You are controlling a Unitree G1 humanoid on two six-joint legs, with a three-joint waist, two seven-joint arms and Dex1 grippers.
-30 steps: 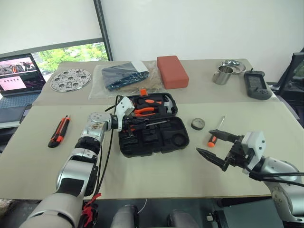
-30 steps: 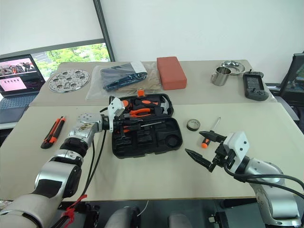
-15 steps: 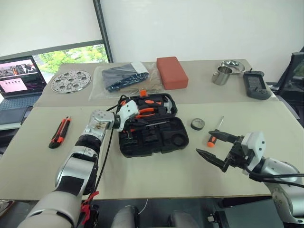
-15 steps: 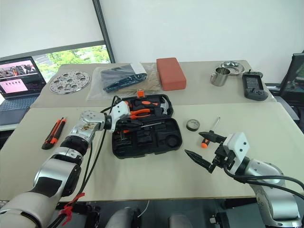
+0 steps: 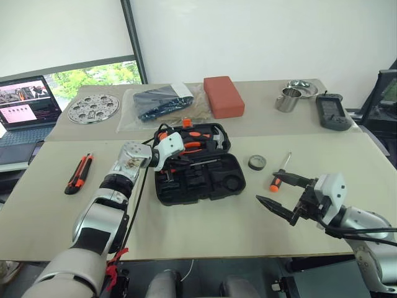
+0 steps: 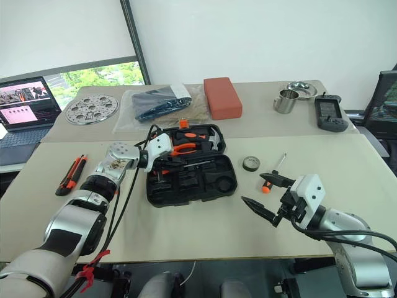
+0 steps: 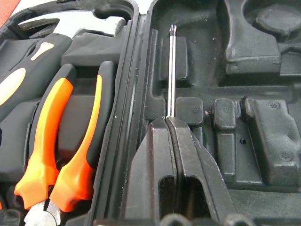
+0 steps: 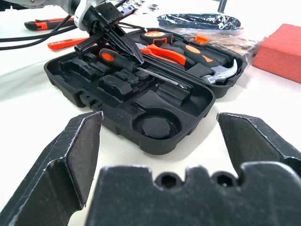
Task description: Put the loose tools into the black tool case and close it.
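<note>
Black plastic hinged tool case (image 5: 200, 164), open mid-surface; left hand (image 6: 162, 162) clamped on an orange-black-handled screwdriver (image 8: 141, 67) over it. Right hand (image 5: 282, 194) spread wide, empty, above bare beige surface (image 5: 205, 226) near the front edge.

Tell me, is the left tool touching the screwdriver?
Touching. The left wrist view shows the left tool shut on the screwdriver, shaft poking out between its fingers.

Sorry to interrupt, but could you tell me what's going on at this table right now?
The robot is packing loose tools into the open black tool case. Its left pincer is shut on a screwdriver, holding it over the near half of the case. The right pincer hangs open above the table. A utility knife, a small screwdriver and a roll of tape lie outside on the table, and the lid is still open.
</note>
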